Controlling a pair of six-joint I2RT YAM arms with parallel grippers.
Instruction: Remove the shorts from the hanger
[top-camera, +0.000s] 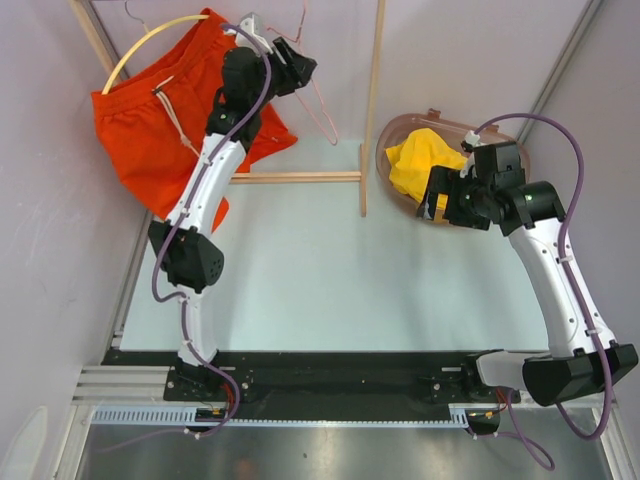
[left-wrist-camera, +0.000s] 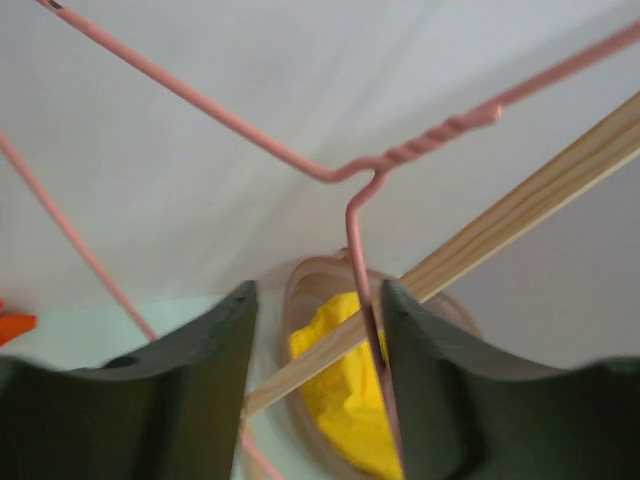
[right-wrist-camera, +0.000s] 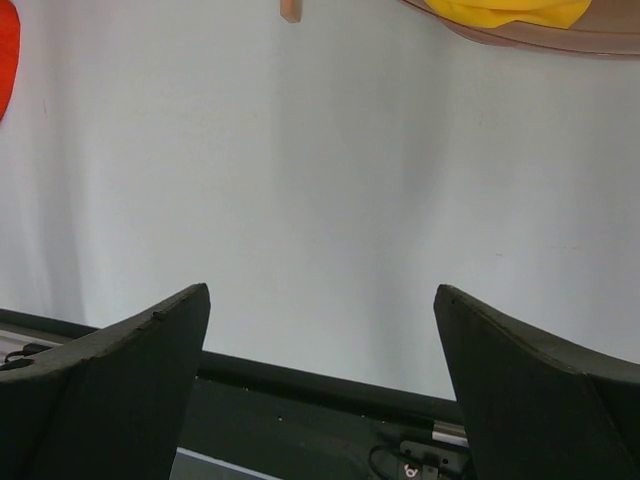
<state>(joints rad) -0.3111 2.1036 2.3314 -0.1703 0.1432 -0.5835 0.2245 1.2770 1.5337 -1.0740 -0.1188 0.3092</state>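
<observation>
The orange shorts (top-camera: 150, 140) hang bunched at the left end of the wooden rack (top-camera: 300, 177), a curved yellow hanger (top-camera: 140, 50) along their top edge, while the yellow shorts (top-camera: 415, 160) lie crumpled in a brownish basket (top-camera: 392, 135) just past the rack's right end. The left claw (left-wrist-camera: 320, 295) is up by the rack's rail, partly open, with the bare pink wire hanger (left-wrist-camera: 350, 170) running between its fingers, close against one of them. The right claw (right-wrist-camera: 320, 300) hovers well above the counter (top-camera: 330, 270) on the basket's near side, spread wide and holding nothing.
</observation>
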